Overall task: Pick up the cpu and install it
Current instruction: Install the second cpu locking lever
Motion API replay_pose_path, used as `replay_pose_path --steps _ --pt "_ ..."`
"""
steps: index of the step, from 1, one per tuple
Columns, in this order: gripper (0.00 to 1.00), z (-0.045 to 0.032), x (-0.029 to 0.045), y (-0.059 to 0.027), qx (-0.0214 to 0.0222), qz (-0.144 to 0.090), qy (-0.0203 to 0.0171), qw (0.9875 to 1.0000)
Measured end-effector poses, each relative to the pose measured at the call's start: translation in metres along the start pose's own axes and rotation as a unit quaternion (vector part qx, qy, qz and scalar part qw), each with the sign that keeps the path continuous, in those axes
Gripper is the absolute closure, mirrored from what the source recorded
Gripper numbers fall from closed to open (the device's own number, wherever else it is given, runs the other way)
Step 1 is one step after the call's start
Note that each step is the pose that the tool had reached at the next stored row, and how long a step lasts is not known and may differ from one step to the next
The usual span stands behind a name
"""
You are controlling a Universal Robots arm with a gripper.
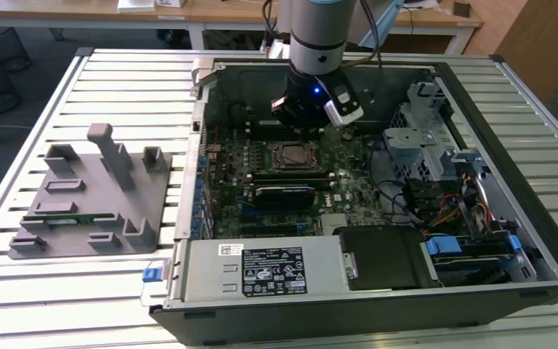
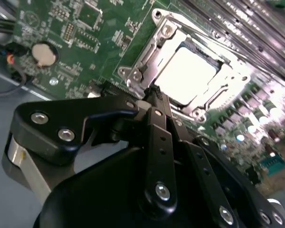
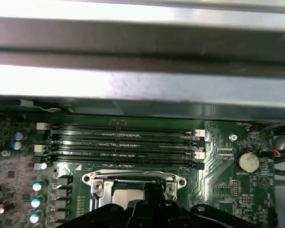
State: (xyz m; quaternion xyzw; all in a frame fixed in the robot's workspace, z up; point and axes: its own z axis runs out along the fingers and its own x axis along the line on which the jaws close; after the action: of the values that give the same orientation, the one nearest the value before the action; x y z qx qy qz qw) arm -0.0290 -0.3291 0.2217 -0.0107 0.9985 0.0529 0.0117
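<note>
One small flat silver-grey square cpu (image 2: pixel 186 72) is sitting inside the metal socket frame (image 2: pixel 147 50) on the green motherboard (image 2: pixel 80 42). Hovering just above it, the black gripper (image 2: pixel 149 97) is showing its fingers seemingly pressed together and empty, within the open computer case (image 1: pixel 511 240).

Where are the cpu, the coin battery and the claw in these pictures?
cpu (image 2: pixel 187 71), second wrist view, middle of its bright metal top.
coin battery (image 3: pixel 249 161), first wrist view, centre of its round face.
claw (image 2: pixel 149 97), second wrist view, at its fingertips.
</note>
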Motion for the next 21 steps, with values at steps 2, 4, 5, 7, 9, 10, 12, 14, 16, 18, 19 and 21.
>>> replay_pose_path --steps 2,4,5,7,9,10,12,14,16,18,19,21 --pt "0.89 -0.0033 0.0000 0.0003 0.0001 0.000 0.0001 1.0000" --pt "0.89 -0.0047 -0.0001 0.0005 0.0000 0.000 0.0000 1.0000" --pt "0.89 -0.0053 0.0000 0.0004 0.0000 0.000 0.0000 1.0000" --pt "0.89 -0.0057 0.0000 -0.0009 -0.0001 0.000 0.0000 1.0000" --pt "0.89 -0.0060 0.0000 -0.0039 0.0000 0.000 0.0000 1.0000" --pt "0.89 -0.0063 0.0001 -0.0057 0.0001 0.000 0.0001 1.0000" --pt "0.89 -0.0066 0.0003 -0.0095 0.0001 0.000 0.0000 1.0000" --pt "0.89 -0.0068 0.0003 -0.0125 0.0000 0.000 0.0000 1.0000" --pt "0.89 -0.0071 0.0004 -0.0154 0.0000 0.000 0.0000 1.0000" --pt "0.89 -0.0073 0.0005 -0.0181 0.0000 0.000 0.0000 1.0000" --pt "0.89 -0.0074 0.0005 -0.0186 0.0000 0.000 0.0000 1.0000" --pt "0.89 -0.0083 0.0005 -0.0187 0.0001 0.000 0.0001 1.0000"
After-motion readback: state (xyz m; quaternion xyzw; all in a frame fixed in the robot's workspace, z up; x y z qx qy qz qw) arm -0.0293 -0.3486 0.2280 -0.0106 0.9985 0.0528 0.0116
